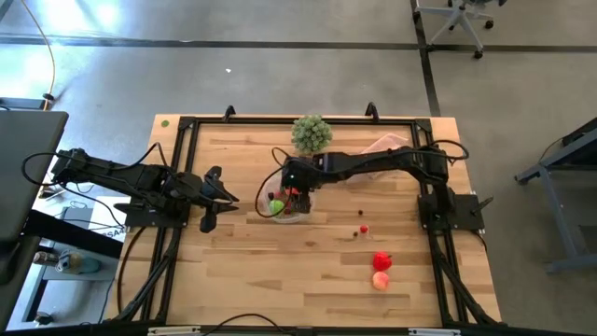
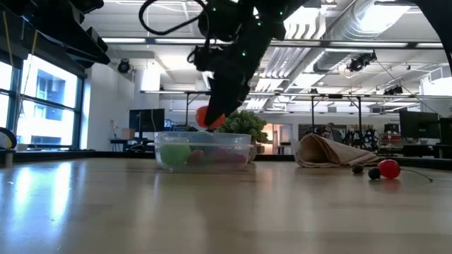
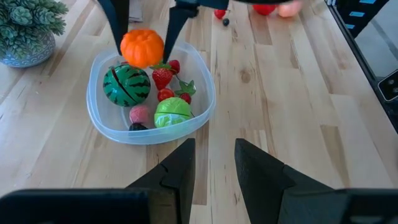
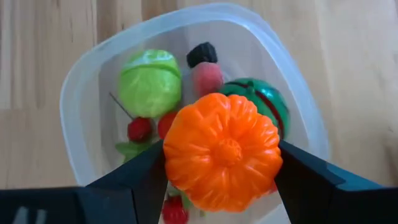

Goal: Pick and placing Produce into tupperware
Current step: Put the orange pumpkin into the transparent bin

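Two fingers, one orange pumpkin above the tub

The right gripper (image 4: 221, 171) pinches a ribbed orange pumpkin piece (image 4: 221, 150) between its fingers, hanging just over the tupperware (image 3: 99, 118). Inside that clear, round-cornered container lie a striped dark green melon (image 3: 126, 86), a light green cabbage-like piece (image 3: 172, 112), a pink piece (image 3: 140, 114) and red strawberries (image 3: 163, 78). Well apart on the table (image 1: 280, 271) sit a red piece (image 1: 381, 261), a pink one (image 1: 381, 280) and tiny berries (image 1: 363, 229). The left gripper (image 3: 213, 163) waits nearby, fingers parted.
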`<state>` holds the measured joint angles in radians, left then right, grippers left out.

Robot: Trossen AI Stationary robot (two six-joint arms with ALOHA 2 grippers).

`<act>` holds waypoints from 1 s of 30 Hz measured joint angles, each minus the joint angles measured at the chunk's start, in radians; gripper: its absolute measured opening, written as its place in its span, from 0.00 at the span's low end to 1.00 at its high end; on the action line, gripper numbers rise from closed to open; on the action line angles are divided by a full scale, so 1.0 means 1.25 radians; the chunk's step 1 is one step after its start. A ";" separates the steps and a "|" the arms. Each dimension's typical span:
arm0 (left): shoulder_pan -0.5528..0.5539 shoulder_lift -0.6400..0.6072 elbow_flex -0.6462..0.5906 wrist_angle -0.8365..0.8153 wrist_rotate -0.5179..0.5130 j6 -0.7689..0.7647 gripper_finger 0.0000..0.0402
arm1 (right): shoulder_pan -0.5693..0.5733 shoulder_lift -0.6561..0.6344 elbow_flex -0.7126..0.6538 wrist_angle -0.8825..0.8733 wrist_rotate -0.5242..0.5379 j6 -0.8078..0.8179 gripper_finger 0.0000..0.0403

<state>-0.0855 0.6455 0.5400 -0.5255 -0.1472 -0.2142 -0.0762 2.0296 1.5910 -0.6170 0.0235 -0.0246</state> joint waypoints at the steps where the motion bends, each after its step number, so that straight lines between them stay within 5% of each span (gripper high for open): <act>1: 0.000 0.000 0.000 0.000 0.000 0.000 0.25 | -0.003 0.000 -0.013 0.015 -0.013 0.001 0.59; 30: 0.000 0.000 0.000 0.000 0.000 0.000 0.25 | 0.016 0.000 -0.080 0.092 -0.016 0.041 0.67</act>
<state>-0.0856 0.6453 0.5400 -0.5255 -0.1471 -0.2146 -0.0566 2.0296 1.4914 -0.5022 0.0041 0.0265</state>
